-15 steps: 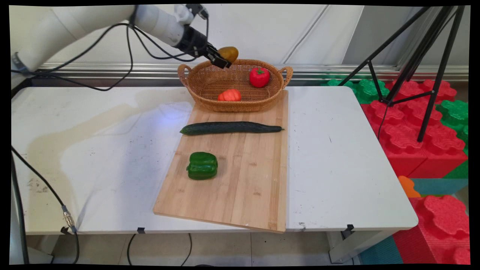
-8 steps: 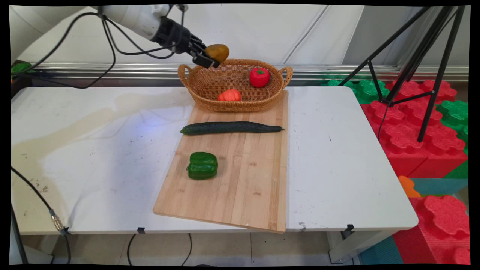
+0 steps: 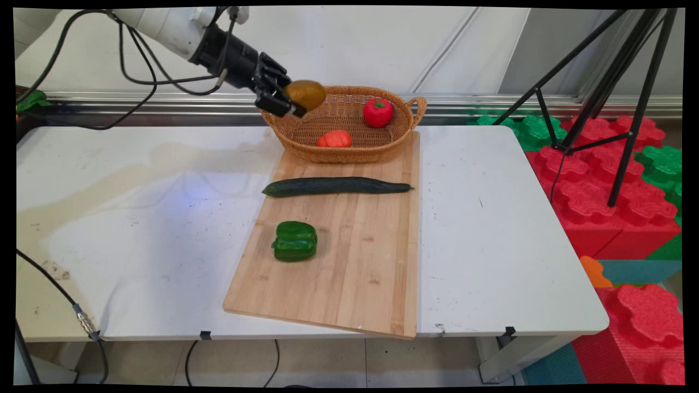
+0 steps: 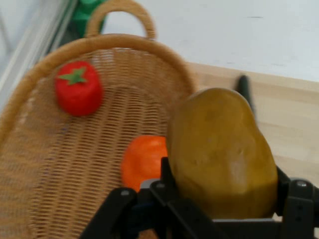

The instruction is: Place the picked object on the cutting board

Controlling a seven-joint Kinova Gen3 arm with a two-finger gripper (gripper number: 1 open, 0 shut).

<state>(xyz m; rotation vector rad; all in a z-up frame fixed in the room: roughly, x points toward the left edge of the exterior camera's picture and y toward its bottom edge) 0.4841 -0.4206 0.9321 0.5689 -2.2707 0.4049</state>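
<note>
The black gripper [image 3: 292, 103] pinches a smooth, lumpy brown potato [image 3: 304, 94] above the woven wicker basket's [image 3: 306, 134] left rim. Below it inside lie a ribbed orange pumpkin [image 3: 334, 138] and a glossy red tomato [image 3: 377, 112].

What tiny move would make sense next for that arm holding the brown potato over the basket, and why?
Probably a short shift toward the cutting board: the tool grips the potato above the left rim, and the cucumber and green pepper leave bare wood between them.
</note>
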